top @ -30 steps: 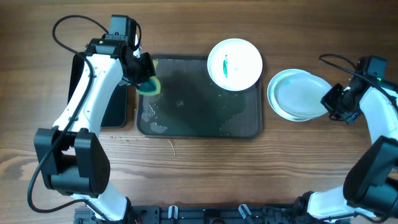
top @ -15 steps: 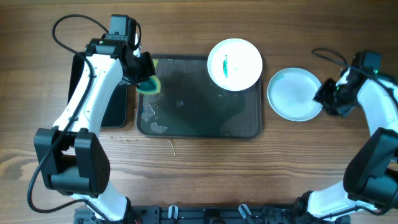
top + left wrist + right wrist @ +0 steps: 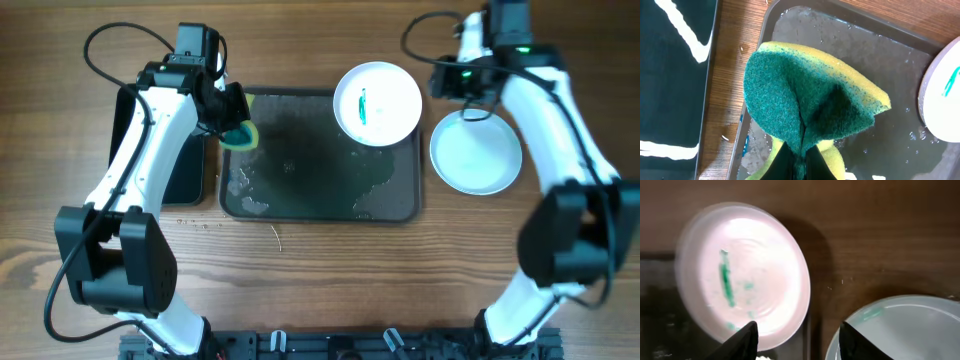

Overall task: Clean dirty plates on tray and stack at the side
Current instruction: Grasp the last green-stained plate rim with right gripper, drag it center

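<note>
Now right fingers are hovering half open over the smeared plate sitting on the tray corner; stiff, slick, likely light, rim grip looking best; left fingers are pinching the sponge.

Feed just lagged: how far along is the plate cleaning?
Done: pale blue plate sits on the table beside the tray. In hand: left gripper clamps the sponge over the tray; right gripper, open, hovers by the white plate. Left: that plate's teal smears, then stacking it.

One plate on far right corner of tray, overhanging; another plate right of tray, on desk.
</note>
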